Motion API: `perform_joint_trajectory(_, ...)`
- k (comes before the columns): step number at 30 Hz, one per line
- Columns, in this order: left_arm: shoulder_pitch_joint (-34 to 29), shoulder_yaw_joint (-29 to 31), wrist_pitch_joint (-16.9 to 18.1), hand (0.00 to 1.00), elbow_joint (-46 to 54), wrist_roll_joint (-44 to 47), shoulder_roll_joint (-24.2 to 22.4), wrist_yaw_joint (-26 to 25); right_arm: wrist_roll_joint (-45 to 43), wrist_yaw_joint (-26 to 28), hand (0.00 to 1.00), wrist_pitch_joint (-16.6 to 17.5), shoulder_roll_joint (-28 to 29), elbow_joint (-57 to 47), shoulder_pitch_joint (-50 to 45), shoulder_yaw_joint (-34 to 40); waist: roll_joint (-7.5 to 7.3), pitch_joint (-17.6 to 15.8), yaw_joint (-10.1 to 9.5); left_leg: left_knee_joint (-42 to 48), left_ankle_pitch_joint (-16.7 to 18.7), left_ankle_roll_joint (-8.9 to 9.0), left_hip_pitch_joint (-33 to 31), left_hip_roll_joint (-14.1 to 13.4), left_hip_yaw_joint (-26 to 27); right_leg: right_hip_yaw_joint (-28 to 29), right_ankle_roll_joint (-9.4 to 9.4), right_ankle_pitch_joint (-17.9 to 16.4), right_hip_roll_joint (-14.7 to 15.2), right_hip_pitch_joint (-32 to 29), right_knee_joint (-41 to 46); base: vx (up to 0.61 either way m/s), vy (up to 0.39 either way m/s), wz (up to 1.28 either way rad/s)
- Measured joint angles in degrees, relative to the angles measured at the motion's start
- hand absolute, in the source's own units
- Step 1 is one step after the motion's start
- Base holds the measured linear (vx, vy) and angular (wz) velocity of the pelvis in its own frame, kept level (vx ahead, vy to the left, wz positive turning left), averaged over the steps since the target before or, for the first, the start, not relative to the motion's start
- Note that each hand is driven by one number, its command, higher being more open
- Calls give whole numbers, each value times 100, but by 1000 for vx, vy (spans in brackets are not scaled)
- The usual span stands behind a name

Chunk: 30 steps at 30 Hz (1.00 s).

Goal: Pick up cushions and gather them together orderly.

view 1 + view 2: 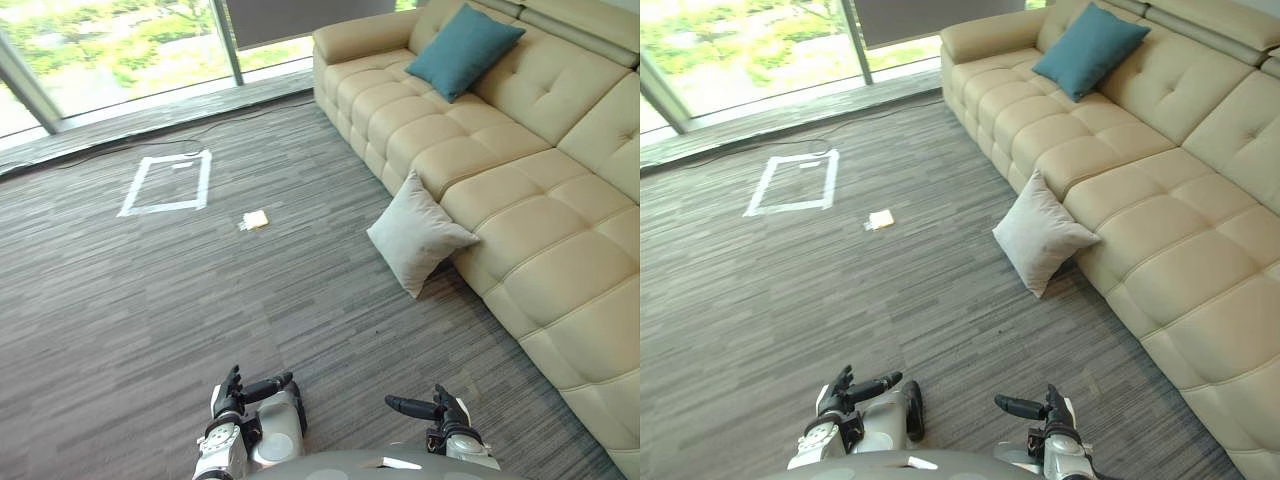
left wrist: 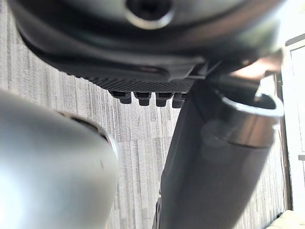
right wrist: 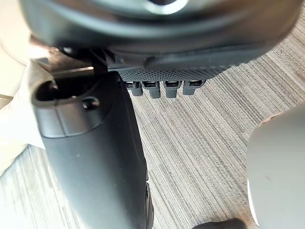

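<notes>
A light grey cushion (image 1: pixel 418 234) stands tilted on the carpet, leaning against the front of the beige sofa (image 1: pixel 560 190). A teal cushion (image 1: pixel 463 50) rests against the sofa's backrest near its far end. My left hand (image 1: pixel 243 394) hangs low near the bottom edge, its fingers straight and holding nothing. Level with it to the right, my right hand (image 1: pixel 432 409) is open and empty too. Both hands are well short of the grey cushion. In the wrist views, my left hand's fingertips (image 2: pixel 145 98) and my right hand's fingertips (image 3: pixel 162 88) point at bare carpet.
A small pale yellow object (image 1: pixel 254 220) lies on the grey carpet. A white tape rectangle (image 1: pixel 168 183) marks the floor beyond it. Large windows (image 1: pixel 120 50) run along the far wall. The sofa borders the whole right side.
</notes>
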State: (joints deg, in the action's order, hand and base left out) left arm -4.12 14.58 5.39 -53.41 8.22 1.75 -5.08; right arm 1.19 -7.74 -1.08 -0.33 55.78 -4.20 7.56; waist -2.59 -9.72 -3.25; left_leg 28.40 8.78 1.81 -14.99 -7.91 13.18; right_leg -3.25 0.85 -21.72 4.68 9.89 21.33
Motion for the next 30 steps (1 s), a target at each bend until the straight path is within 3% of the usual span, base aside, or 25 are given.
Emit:
perform_joint_trajectory(1,10,-21,-5,100,-90,2,114,28,4,5,100,7,76,0,-60,-20,-190,114,-9,109,255,-128,148,64,247,83,70,40,208,-397,927,545,260,-45)
perform_joint_trajectory(2,21,-26,-32,100,-119,10,150,26,13,10,100,5,98,0,-63,-24,-240,131,-9,146,355,-180,242,85,340,81,200,121,297,-575,1398,631,292,-53)
perform_joint_trajectory(4,81,-128,-133,100,-326,8,230,-12,107,21,100,8,79,-5,-35,-3,-226,112,45,106,669,-313,751,169,478,18,686,729,646,-1201,3087,553,203,-36)
perform_joint_trajectory(5,81,-225,-164,100,-364,7,236,-23,109,36,100,16,48,-34,-26,-3,-193,91,47,9,740,-328,1053,182,502,-114,656,701,753,-1383,3621,652,143,-42)
perform_joint_trajectory(6,93,-353,-173,100,-422,6,208,-41,114,52,100,67,-7,-153,-27,-4,-70,73,57,-438,771,-331,1648,170,526,-503,497,600,883,-1792,4062,452,85,-34)
perform_joint_trajectory(8,94,-469,-177,100,-432,5,191,-59,126,53,100,140,-52,-171,15,-21,1,41,68,-811,752,-300,2042,125,637,-768,313,491,896,-2071,3938,403,24,-25)
perform_joint_trajectory(10,96,-535,-179,100,-480,4,170,-62,149,58,100,159,-114,-156,111,-25,62,4,119,-1253,710,-226,2528,45,776,-1124,158,399,833,-2566,3255,439,-83,-23)
perform_joint_trajectory(12,95,-552,-177,100,-551,0,179,-60,150,56,100,174,-129,-182,174,-27,74,-7,195,-1398,710,-225,2733,-25,836,-1367,138,428,770,-2874,2529,455,-161,-9)
perform_joint_trajectory(13,93,-691,-183,100,-664,-24,277,-52,156,54,100,174,-132,-187,213,-100,9,-21,256,-1486,710,-19,2937,-7,843,-1520,52,1057,667,-2950,1167,388,-173,-2)
perform_joint_trajectory(14,97,-715,-191,100,-720,-58,339,-33,98,88,100,177,-133,-170,218,-80,-26,-73,286,-1476,769,188,3054,-24,810,-1541,-481,1611,621,-2865,1018,488,-227,-21)
perform_joint_trajectory(16,229,-711,-193,100,-796,-206,107,-12,194,79,100,210,-261,-153,395,-58,352,-161,233,-1387,673,247,3058,-248,661,-1552,-577,1402,309,-2870,1100,523,-279,-41)
perform_joint_trajectory(17,274,-705,-194,100,-795,-267,37,53,177,82,100,193,-227,-151,390,116,368,-182,273,-1247,447,458,3057,-264,617,-1543,-603,1194,319,-2851,1217,379,-237,-21)
perform_joint_trajectory(18,278,-705,-194,100,-795,-272,35,58,178,82,100,188,-226,-151,392,134,368,-182,276,-1222,431,478,3053,-271,614,-1544,-605,1177,319,-2845,1222,251,-196,-1)
perform_joint_trajectory(19,310,-673,-194,100,-792,-297,20,56,178,81,100,166,-235,-150,391,204,378,-195,311,-670,300,621,2901,-398,477,-1577,-606,1031,291,-2692,1225,329,-264,9)
perform_joint_trajectory(20,308,-584,-192,100,-722,-312,5,51,188,79,100,134,-196,-159,344,216,339,-249,354,542,56,909,2495,-653,132,-1616,-536,901,193,-2312,1068,309,-237,8)
perform_joint_trajectory(21,301,-556,-192,100,-688,-313,3,50,197,76,100,131,-201,-160,327,203,341,-255,351,911,50,970,2370,-715,58,-1622,-540,890,151,-2210,1003,229,-149,-5)
perform_joint_trajectory(22,228,-409,-167,100,-514,-312,-17,51,219,71,100,116,-192,-158,269,187,378,-271,334,2042,192,1110,1945,-950,7,-1625,-550,867,11,-1844,772,157,-53,-17)
perform_joint_trajectory(24,184,-381,-155,100,-391,-309,-78,48,214,49,100,118,-184,-168,220,204,398,-264,331,2412,422,850,1512,-1016,109,-1584,-493,833,-111,-1554,518,139,-9,-24)
perform_joint_trajectory(25,180,-271,-123,100,-347,-307,-97,53,199,29,100,107,-171,-156,207,253,398,-261,309,2055,667,661,1255,-988,263,-1490,-470,843,-188,-1385,325,146,88,-24)
perform_joint_trajectory(26,176,-246,-115,100,-345,-305,-101,52,197,21,100,106,-171,-154,208,254,398,-260,304,1940,705,637,1213,-973,274,-1468,-468,844,-197,-1363,291,257,174,-54)
perform_joint_trajectory(27,131,-188,-103,100,-321,-294,-89,44,179,-4,100,99,-153,-149,188,262,359,-260,242,904,824,513,999,-762,179,-1232,-428,831,-209,-1293,215,202,170,-62)
perform_joint_trajectory(29,109,-152,-100,100,-296,-213,-85,45,144,-17,100,90,-153,-145,163,264,337,-264,176,352,812,496,860,-620,-45,-1078,-396,812,-191,-1260,196,158,136,-62)
perform_joint_trajectory(30,128,6,-80,100,-271,-144,-101,47,101,-44,100,52,-146,-105,148,254,268,-284,93,-274,703,412,647,-351,-488,-864,-267,739,-44,-1150,217,180,173,-44)
